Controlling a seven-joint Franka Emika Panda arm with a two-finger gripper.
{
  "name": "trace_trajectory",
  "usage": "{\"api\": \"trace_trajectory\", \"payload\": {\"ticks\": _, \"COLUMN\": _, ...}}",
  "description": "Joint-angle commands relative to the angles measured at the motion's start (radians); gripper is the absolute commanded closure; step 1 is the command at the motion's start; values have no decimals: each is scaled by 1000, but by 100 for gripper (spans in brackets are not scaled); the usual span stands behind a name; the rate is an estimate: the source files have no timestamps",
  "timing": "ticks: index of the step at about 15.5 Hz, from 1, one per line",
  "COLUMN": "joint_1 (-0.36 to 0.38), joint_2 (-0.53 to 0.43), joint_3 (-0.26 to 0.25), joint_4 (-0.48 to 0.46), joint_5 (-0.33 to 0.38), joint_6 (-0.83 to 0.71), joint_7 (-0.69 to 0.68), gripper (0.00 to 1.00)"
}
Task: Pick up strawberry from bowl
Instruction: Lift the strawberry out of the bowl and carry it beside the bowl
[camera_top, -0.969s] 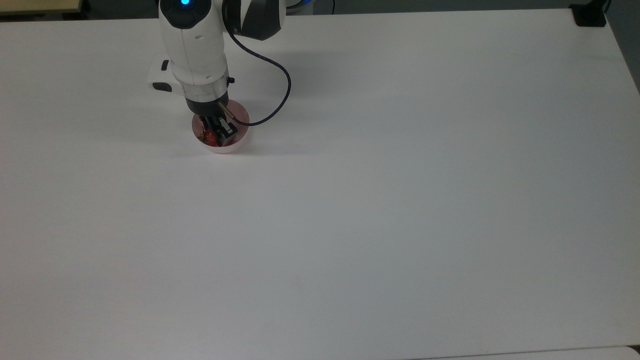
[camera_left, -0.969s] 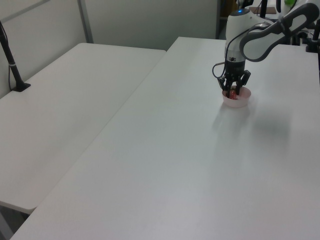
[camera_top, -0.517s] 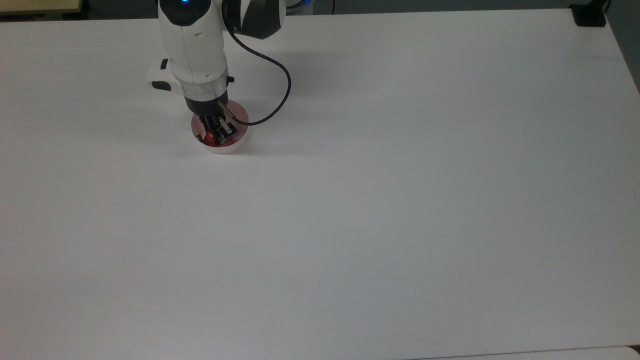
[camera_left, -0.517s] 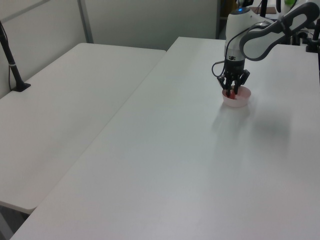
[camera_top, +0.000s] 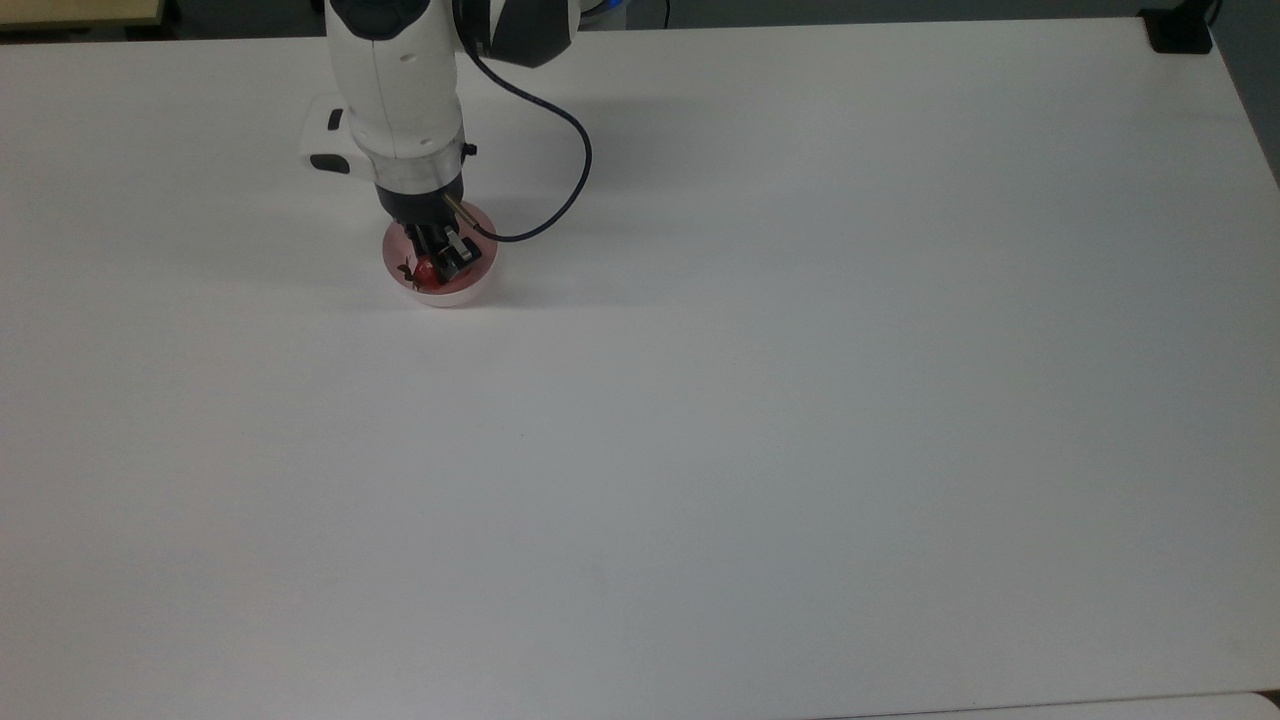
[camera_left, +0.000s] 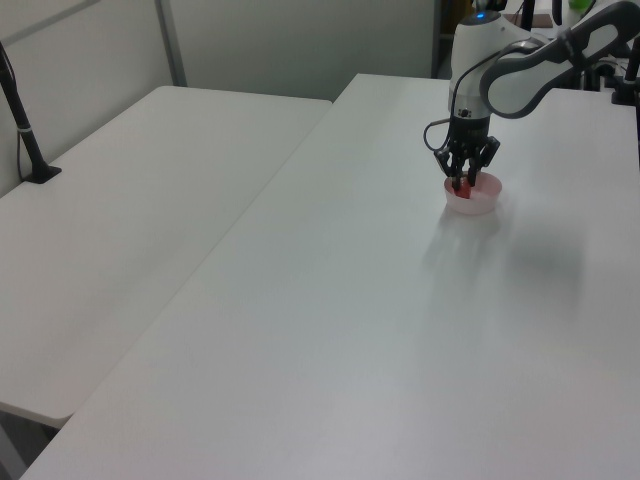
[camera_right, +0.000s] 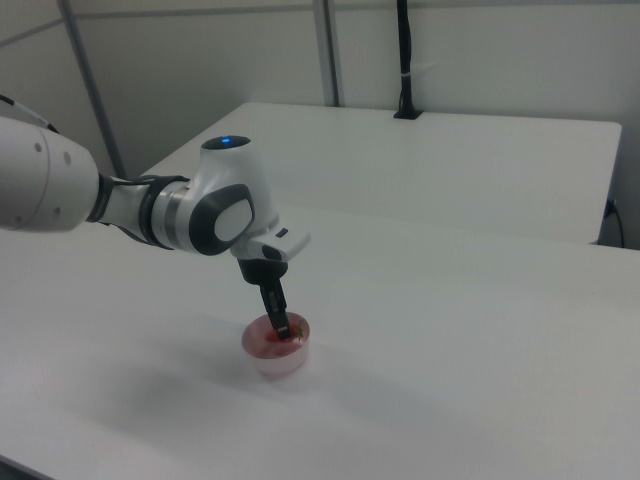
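A pale pink bowl (camera_top: 478, 281) stands at the back left of the white table in the top view. My gripper (camera_top: 437, 262) reaches straight down into it, fingers closed on the red strawberry (camera_top: 424, 273), whose dark green leaves stick out toward the top view's left. In the left view the gripper (camera_left: 464, 183) dips into the bowl (camera_left: 472, 204) with a bit of red strawberry (camera_left: 461, 189) between the fingers. In the right view one dark finger hides most of the fruit; the gripper (camera_right: 284, 330) is low inside the bowl (camera_right: 287, 363).
A black cable (camera_top: 570, 190) loops from the wrist beside the bowl. A second white table (camera_left: 140, 210) adjoins on the left view's left, with a black post (camera_left: 25, 125) on it. A black clamp (camera_top: 1178, 30) sits at the top view's far right corner.
The fingers have closed in on the strawberry. The wrist has risen a little and shifted slightly toward the top view's right; the bowl has stayed in place.
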Motion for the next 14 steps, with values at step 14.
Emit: {"api": "trace_trajectory", "payload": {"ticks": 14, "joint_1": -65, "joint_2": -86, "joint_3": -89, "joint_4": 91, "joint_5": 23, "joint_6": -183, "joint_7": -685, "gripper": 80}}
